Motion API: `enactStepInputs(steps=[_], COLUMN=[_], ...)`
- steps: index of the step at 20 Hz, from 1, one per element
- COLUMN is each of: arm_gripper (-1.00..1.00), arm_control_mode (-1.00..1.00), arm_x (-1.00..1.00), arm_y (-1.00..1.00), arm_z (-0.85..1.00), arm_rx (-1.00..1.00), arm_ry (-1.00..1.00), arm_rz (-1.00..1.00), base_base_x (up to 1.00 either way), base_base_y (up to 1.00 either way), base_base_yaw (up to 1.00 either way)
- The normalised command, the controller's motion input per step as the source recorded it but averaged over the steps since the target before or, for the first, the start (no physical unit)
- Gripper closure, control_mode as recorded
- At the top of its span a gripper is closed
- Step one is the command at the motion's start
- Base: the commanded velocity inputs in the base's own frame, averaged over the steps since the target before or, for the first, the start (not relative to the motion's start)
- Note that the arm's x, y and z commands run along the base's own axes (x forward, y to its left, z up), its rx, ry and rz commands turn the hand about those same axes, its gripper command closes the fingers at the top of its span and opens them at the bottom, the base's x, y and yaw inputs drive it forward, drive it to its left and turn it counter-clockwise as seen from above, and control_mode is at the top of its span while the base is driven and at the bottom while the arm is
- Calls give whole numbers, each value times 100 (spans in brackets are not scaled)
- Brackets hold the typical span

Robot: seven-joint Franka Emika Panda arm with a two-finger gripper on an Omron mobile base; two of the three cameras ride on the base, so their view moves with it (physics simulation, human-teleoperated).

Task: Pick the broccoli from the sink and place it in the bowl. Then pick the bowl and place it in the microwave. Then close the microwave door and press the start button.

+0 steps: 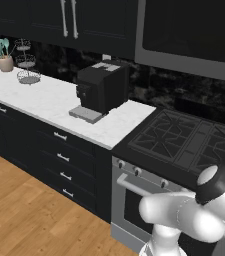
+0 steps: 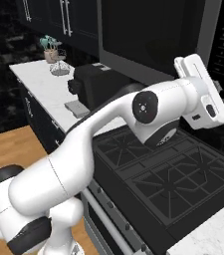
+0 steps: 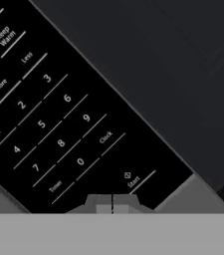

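The microwave [image 1: 189,35] hangs above the stove, and the microwave door [image 2: 148,35] with its dark glass lies flush, closed. In the hand view the black keypad [image 3: 44,119] runs diagonally, with a dark cabinet [image 3: 173,64] beside it. My gripper [image 3: 112,201] is shut, its two tips pressed together right below the Start button [image 3: 132,182], very close to the panel. My white hand [image 2: 203,94] is raised against the microwave's right end. The broccoli, the bowl and the sink are out of view.
A black gas stove [image 1: 184,137] with an oven front and knobs lies under the arm. To its left a white marble counter [image 1: 44,97] carries a black coffee machine [image 1: 101,87], a wire stand [image 1: 26,65] and a utensil pot [image 1: 4,57]. Wooden floor is at lower left.
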Motion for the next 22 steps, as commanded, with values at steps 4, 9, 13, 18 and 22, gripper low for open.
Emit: enactStepInputs(steps=[4,9,13,18,22], arm_gripper=[100,100,100,100,100], arm_control_mode=[-100,-100,-100,-100,-100], arm_x=[11,0,1,24,69], arm_y=[-24,-30,-11,0,0], arm_z=[0,0,-11,-52,-29], arm_rx=[0,2,0,5,5], arm_ry=[0,0,0,0,-1], arm_rz=[0,0,0,4,1], base_base_x=[0,0,0,0,0], base_base_y=[0,0,0,0,0], base_base_yaw=[0,0,0,0,0])
